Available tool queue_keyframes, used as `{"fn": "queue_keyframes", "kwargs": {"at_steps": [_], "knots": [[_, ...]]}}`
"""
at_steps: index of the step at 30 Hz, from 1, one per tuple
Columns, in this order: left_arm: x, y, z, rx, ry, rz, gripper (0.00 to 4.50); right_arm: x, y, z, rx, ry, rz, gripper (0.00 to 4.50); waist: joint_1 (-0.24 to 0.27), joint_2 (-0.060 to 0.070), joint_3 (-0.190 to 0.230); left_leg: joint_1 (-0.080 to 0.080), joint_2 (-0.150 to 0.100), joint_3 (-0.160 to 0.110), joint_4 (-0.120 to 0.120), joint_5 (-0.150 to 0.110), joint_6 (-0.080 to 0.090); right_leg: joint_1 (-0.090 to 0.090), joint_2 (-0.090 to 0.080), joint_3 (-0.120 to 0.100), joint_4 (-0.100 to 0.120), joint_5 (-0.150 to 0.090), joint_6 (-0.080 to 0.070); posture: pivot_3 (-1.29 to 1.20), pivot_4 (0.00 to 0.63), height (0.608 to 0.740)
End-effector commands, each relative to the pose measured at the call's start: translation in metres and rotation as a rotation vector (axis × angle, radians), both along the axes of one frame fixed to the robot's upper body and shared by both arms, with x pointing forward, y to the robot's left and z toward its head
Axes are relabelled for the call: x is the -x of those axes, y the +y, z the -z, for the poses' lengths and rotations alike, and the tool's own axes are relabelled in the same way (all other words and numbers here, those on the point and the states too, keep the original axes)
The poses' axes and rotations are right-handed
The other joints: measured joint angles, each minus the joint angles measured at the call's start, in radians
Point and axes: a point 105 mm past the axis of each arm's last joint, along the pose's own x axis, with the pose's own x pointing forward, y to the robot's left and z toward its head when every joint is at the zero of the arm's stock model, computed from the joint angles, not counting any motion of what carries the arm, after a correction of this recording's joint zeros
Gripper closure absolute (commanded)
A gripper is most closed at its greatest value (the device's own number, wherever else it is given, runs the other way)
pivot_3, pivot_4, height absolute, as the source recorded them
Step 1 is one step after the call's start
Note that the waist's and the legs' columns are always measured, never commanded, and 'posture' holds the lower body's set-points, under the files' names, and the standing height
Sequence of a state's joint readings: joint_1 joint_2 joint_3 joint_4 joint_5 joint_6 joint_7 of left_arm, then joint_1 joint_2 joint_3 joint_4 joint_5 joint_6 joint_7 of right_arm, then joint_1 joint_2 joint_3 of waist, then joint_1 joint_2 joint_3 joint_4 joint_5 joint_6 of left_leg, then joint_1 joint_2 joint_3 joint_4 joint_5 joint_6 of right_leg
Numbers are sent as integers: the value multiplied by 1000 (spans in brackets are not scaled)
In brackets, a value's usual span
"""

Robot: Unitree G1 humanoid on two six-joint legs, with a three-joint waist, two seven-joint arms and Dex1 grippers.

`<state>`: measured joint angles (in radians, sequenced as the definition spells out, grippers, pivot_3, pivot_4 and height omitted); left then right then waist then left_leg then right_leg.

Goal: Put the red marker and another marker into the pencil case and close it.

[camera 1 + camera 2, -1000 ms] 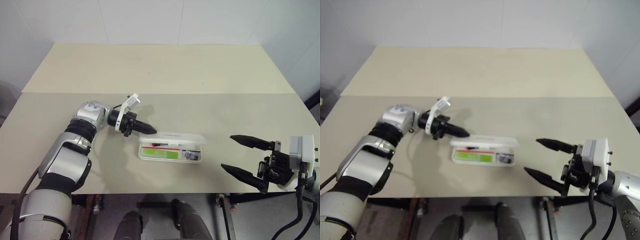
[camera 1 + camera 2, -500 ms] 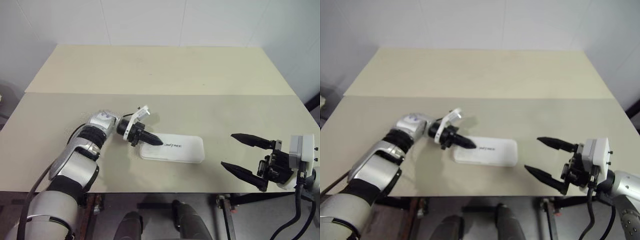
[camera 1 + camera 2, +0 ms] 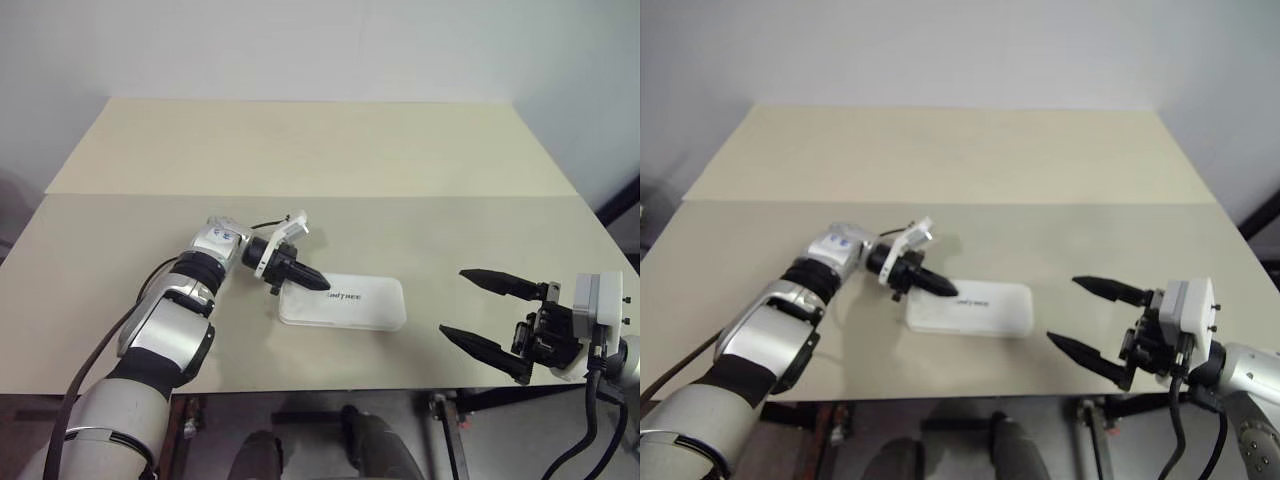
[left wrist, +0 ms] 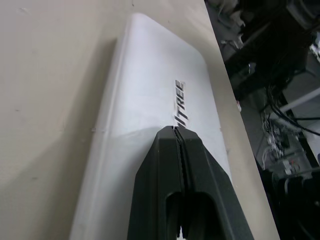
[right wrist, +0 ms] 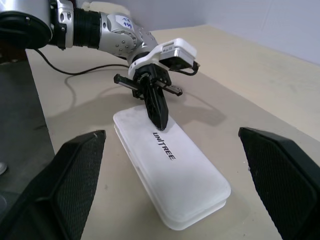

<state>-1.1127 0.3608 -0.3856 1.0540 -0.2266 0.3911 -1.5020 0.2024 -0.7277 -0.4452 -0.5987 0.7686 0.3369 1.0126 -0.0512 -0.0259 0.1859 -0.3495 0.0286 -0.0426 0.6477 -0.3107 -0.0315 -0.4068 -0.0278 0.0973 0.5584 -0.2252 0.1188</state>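
1. Left gripper (image 3: 318,283) clenched, two black fingers (image 4: 181,165) pressed flat together with nothing between them, tips resting on the lid of the white hard plastic rectangular pencil case (image 3: 345,302) near its left end, just beside the small dark lettering (image 5: 164,145).
2. Pointed down and toward the robot's right, slanting onto the case from the left.
3. Pencil case lay flat on the pale beige counter (image 3: 300,150), near the front edge and roughly midway between the two arms, long side running left to right, lid fully down over the base.
4. Seam between lid and base visible along the case's side in the right wrist view; rounded corners seen at both ends.
5. Contents hidden under the shut lid; could not tell from these views where the red marker or the other marker lay.
6. Right gripper (image 3: 490,310) released, its two black fingers (image 5: 70,180) spread wide, holding nothing.
7. Hovered off the counter's front right edge, well apart from the case, fingers aimed toward it.
8. Right wrist view looked between the spread fingers straight at the case and the left gripper upon it.
9. Black cable (image 5: 75,67) trailed along the left arm, over the counter.
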Motion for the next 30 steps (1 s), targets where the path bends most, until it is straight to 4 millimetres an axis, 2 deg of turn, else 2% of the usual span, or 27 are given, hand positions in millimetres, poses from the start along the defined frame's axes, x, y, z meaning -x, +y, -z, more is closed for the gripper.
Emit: {"fn": "queue_keyframes", "kwargs": {"at_steps": [1, 4, 7, 11, 13, 17, 21, 26, 30], "knots": [[4, 6, -10, 76, -14, 25, 4470, 0, 2, -5, -7, -35, -10, 0, 4, -1, 1, -1, -1, 1, 2, -3, -2, -7, 1, 2, 14, -5, 6, 0, 150, 740], [1, 9, -24, 148, -88, -1, 4470, -3, 2, -6, -5, -37, -18, 0, 11, -2, 1, -4, -2, 2, 8, -8, -4, -19, 1, 4, 36, -15, 5, 0, 150, 740], [-1, 12, -37, 210, -163, -48, 4470, -6, 1, -6, -3, -35, -28, 0, 15, -2, 2, -5, -3, 2, 9, -9, -1, -28, 1, 5, 42, -16, 4, 0, 150, 740], [-1, 21, -60, 309, -306, -132, 4470, -14, 1, -6, 1, -33, -44, 0, 24, -3, 2, -5, -3, 2, 13, -9, -1, -29, 1, 5, 44, -16, 4, 0, 150, 740], [4, 28, -72, 367, -397, -161, 4470, -17, 0, -7, 4, -32, -55, 0, 23, -2, 2, -4, -3, 2, 15, -9, -1, -26, 1, 5, 45, -16, 4, 0, 150, 740], [29, 47, -94, 472, -619, -206, 4470, -24, -1, -7, 14, -30, -77, 0, 19, -3, 3, -3, -3, 2, 16, -9, -1, -23, 1, 5, 43, -16, 3, 0, 150, 740], [56, 68, -83, 409, -671, -240, 3633, -31, -5, -8, 28, -22, -102, 0, 17, -2, 3, -1, -2, 3, 16, -9, -1, -23, 2, 6, 44, -17, 2, 0, 150, 740], [65, 100, -74, 349, -738, -332, 1905, -46, -7, -10, 48, -21, -143, 0, 21, -3, 4, -1, -2, 3, 17, -9, -1, -23, 3, 5, 44, -19, -5, 0, 150, 740], [70, 109, -70, 323, -752, -353, 566, -61, -7, -12, 58, -29, -173, 0, 19, -3, 5, -1, -2, 5, 18, -8, -1, -21, 3, 7, 39, -19, -12, 0, 150, 740]]}}
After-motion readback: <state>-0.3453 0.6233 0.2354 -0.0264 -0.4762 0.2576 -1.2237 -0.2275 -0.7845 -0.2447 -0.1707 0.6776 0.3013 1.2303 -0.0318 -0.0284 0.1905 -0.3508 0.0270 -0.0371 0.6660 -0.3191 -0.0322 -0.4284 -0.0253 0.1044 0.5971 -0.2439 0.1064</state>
